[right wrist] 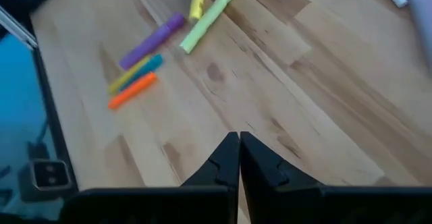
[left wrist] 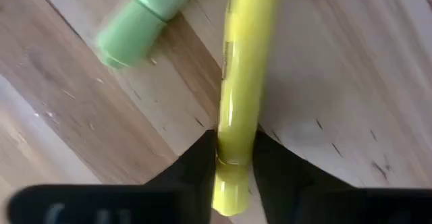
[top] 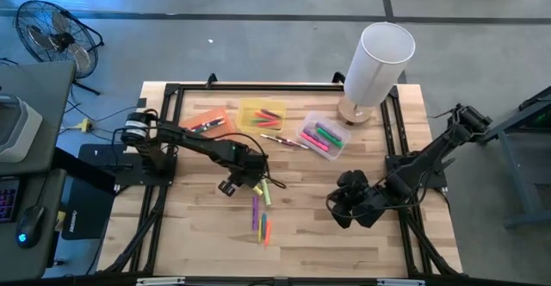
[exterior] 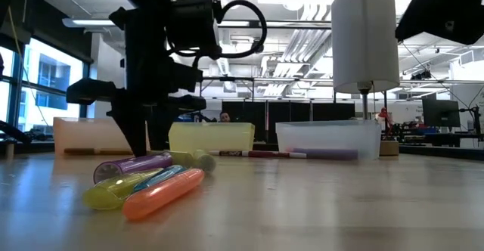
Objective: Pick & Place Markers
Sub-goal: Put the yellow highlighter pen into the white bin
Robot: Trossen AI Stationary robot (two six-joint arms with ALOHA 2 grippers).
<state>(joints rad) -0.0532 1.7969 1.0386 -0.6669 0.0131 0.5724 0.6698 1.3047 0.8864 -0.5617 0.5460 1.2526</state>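
Observation:
Several markers lie loose on the wooden table (top: 344,251): a yellow marker (left wrist: 244,62), a green one (left wrist: 145,15), and a purple (right wrist: 152,40), a yellow, a teal (right wrist: 135,72) and an orange one (right wrist: 131,90) side by side. My left gripper (top: 256,181) stands over the yellow marker, pointing down, closing on it. My right gripper (right wrist: 238,146) hangs shut and empty over the table's right half (top: 344,207). More markers lie in the bins at the back. My left gripper has the yellow marker near one end (left wrist: 233,158) between its two fingers. The fingers (left wrist: 196,166) come from above, pointing down, and lie across the marker. The marker lies flat on the table.
Along the back stand an orange bin (top: 207,122), a yellow bin (top: 261,115) and a clear bin (top: 323,138), with a loose pen (top: 280,139) in front. A white cylinder lamp (top: 379,62) stands at the back right. Bare wood lies between the arms.

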